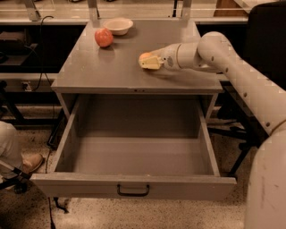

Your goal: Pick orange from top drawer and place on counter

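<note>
My gripper (149, 61) reaches in from the right over the grey counter (116, 67) and is opening around the small pale-orange orange (145, 57), low over the counter's middle. Only the orange's top left shows between the fingers. The top drawer (134, 185) stands pulled wide open below the counter, with a black handle on its front panel, and its inside shows nothing in it.
A reddish-pink apple-like fruit (103, 37) and a shallow cream bowl (118, 25) sit at the counter's back left. A pale shelf with metal posts (94, 9) runs behind. A person's shoe (27, 163) is on the floor at the left. A black chair (266, 44) stands at the right.
</note>
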Controlling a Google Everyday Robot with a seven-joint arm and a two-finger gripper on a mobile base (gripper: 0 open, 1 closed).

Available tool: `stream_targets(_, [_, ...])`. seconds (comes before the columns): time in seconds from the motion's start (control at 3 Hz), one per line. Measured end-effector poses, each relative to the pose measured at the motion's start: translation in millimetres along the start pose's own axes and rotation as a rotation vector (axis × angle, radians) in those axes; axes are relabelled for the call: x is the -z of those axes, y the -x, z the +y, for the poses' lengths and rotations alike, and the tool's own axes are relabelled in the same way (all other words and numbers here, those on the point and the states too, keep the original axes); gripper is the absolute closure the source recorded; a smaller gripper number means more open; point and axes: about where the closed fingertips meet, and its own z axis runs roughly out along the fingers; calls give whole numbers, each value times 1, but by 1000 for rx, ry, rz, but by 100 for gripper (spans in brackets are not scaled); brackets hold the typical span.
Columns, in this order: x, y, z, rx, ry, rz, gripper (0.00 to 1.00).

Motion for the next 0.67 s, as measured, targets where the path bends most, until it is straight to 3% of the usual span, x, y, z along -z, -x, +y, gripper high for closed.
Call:
stream_targets(0.33, [-16, -4, -8, -30, 0, 12, 51])
stream_targets(0.67, [-20, -4, -10, -37, 1, 13, 28])
